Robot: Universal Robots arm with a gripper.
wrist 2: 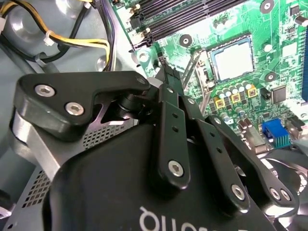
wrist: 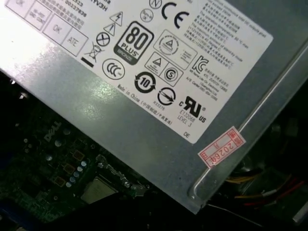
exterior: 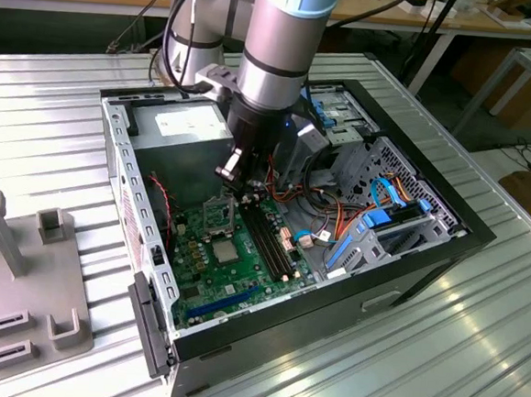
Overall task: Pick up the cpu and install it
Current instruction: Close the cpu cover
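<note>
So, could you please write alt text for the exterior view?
A robot arm reaches down into an open computer case on a ribbed metal table, its gripper above the green motherboard, where the cpu sits in its socket.

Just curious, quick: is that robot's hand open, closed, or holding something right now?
Hand: closed, with nothing visibly held.

The exterior view looks down from farther away on the open black computer case [exterior: 447, 233]; the first wrist view looks closely down at its power supply, the second at its green motherboard [wrist 2: 250, 91] [wrist: 43, 168].
</note>
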